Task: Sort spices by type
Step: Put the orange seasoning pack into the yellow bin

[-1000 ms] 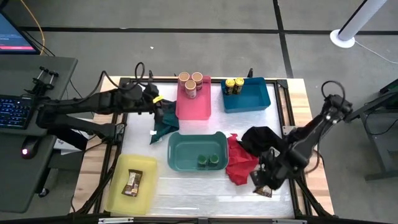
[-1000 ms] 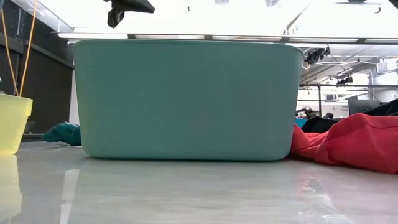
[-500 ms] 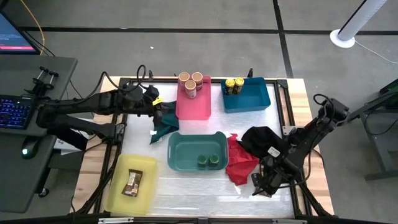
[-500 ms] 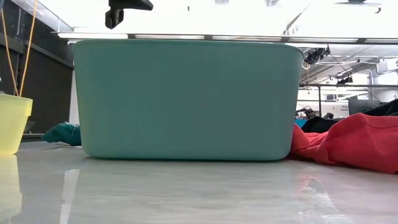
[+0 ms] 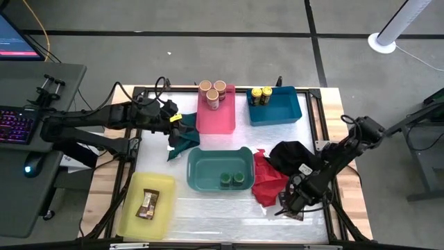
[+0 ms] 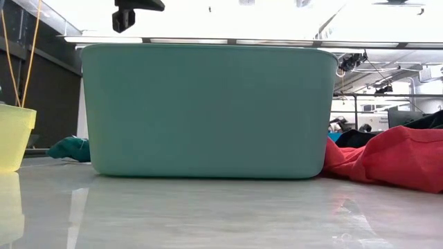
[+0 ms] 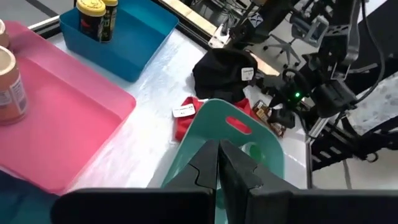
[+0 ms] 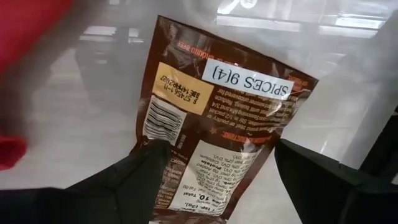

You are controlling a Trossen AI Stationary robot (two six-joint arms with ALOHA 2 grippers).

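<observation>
On the counter [image 5: 208, 212], sorting looks nearly done: tan jars [image 5: 212, 93] in pink bin [image 5: 216, 118], yellow jars [image 5: 261, 95] in blue bin [image 5: 281, 111], green jars [image 5: 232, 179] in teal bin [image 5: 208, 170], one packet [image 5: 147, 203] in yellow bin [image 5: 132, 215]. Right claw [image 8: 217, 180], spread wide, straddles the last packet [image 8: 217, 118] near the front right. Left claw [image 7: 219, 163], pinched empty, waits over the green cloth [image 5: 182, 135].

Low view: teal bin [image 6: 204, 111] fills the middle and blocks everything behind it; its contents don't show. Yellow bin [image 6: 15, 135] cut off at the edge. Red cloth [image 6: 387, 162] runs off frame too. High view: right hand [image 5: 291, 207] covers most of the packet [image 8: 221, 134] on the desk, label unreadable there. Right wrist: packet's lower end cut off by the frame. Jar [image 5: 227, 180] labels too small to read.
</observation>
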